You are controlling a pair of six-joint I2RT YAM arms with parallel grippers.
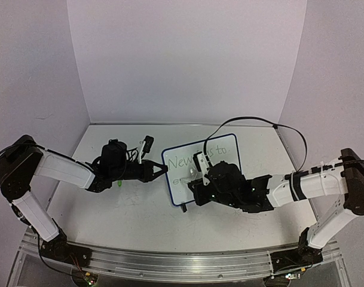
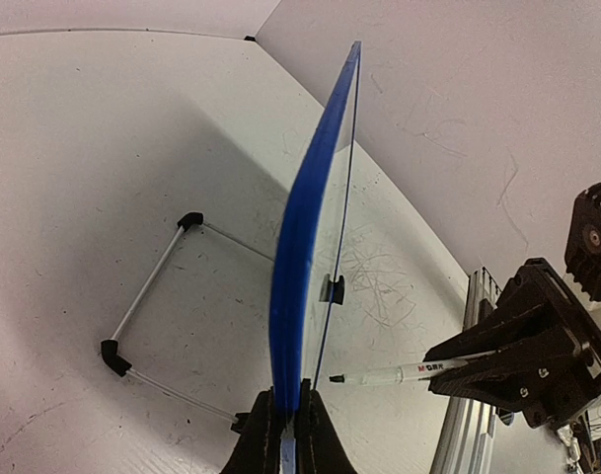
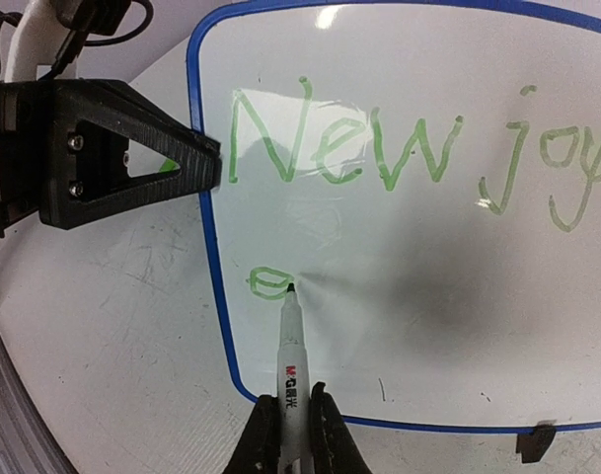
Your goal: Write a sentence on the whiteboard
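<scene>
Right gripper (image 3: pixel 292 423): clamped white marker (image 3: pixel 291 341), tip on green sentence (image 3: pixel 339 153) just ahead (light pressure seemed wise).
Left gripper (image 2: pixel 286 420): pinched blue-rimmed white whiteboard (image 2: pixel 298 247) edge-on.

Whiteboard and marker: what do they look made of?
The whiteboard has a glossy white face, probably a coated or melamine surface: light glare shows near its top. Its rim looks like smooth blue plastic. The marker looks like white plastic, with printed lettering and a dark tip.
</scene>
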